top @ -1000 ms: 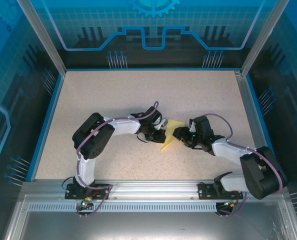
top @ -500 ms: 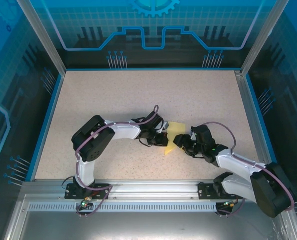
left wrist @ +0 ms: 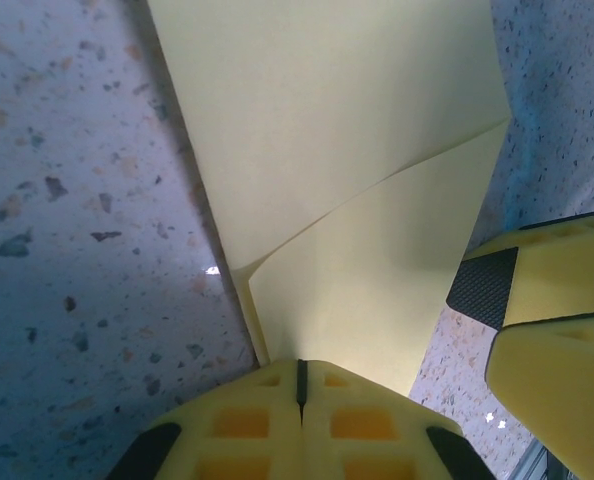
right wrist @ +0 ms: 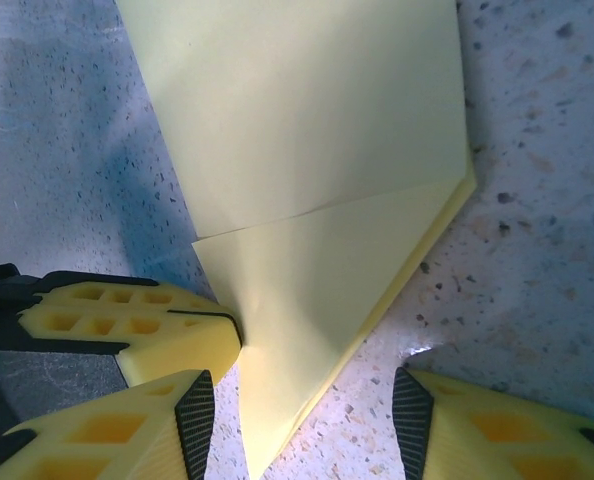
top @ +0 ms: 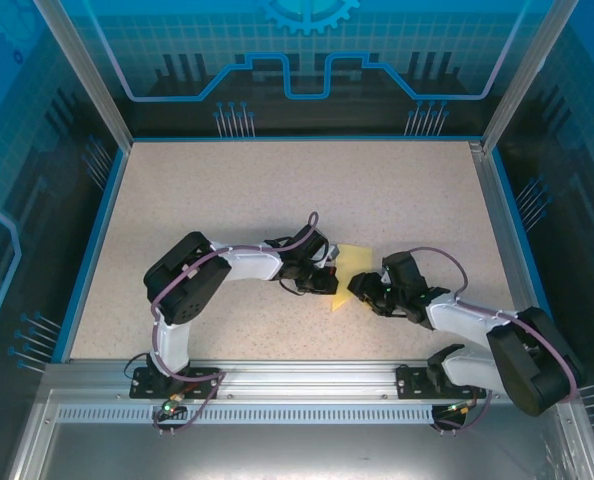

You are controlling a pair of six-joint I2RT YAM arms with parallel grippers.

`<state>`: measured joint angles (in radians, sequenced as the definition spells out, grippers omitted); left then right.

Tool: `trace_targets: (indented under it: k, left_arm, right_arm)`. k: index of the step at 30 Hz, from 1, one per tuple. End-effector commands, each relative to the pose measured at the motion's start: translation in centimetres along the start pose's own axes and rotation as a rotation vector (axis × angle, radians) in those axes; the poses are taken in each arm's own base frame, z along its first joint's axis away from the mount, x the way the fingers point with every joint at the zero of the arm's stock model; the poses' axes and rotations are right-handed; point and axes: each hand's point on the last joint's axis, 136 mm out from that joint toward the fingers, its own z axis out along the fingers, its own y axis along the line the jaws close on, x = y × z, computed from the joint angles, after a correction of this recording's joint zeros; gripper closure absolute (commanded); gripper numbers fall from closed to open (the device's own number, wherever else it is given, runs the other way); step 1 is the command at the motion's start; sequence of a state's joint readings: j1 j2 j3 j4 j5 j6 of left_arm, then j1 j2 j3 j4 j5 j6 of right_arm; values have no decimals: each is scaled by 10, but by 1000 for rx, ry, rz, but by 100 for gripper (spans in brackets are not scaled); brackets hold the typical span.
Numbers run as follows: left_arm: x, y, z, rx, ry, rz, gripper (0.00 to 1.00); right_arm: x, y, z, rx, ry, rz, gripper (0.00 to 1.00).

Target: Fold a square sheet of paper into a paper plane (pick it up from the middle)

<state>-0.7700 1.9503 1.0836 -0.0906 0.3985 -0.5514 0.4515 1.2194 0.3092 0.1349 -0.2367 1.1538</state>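
The pale yellow paper (top: pixel 351 260), folded into a pointed wedge with two overlapping flaps, lies on the speckled table between both arms. My left gripper (top: pixel 328 281) is shut on the wedge's left edge; in the left wrist view the closed jaws (left wrist: pixel 300 372) pinch the paper (left wrist: pixel 357 200) where the flaps meet. My right gripper (top: pixel 363 290) is open, low over the table. In the right wrist view its fingers (right wrist: pixel 304 415) straddle the paper's narrow tip (right wrist: pixel 307 150) without touching it. The left gripper's fingers (right wrist: pixel 137 320) show at that view's left.
The speckled table (top: pixel 277 190) has a blue rim and dark, blue-patterned walls on three sides. An aluminium rail (top: pixel 307 375) carrying the arm bases runs along the near edge. The right gripper's finger (left wrist: pixel 547 310) sits close to the paper's right edge.
The right gripper has drawn back toward the near edge and settled lower by the paper's tip. The left gripper slid slightly right, still holding the paper.
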Motion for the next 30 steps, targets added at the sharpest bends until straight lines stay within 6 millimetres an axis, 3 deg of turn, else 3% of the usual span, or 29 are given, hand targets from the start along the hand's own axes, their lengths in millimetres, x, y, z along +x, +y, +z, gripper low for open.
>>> trace_targets:
  k: [1,19,30]
  left_arm:
    - [32,20,8,-68,94,-35,100]
    - [31,22,10,-85,103,-17,100]
    - [31,22,10,-87,107,-14,100]
  right_arm:
    - [-11,17,4,-54,-26,-16,47]
    - [-17,26,-10,-70,-51,-21,48]
    - [-21,22,-1,-58,-33,-12,48]
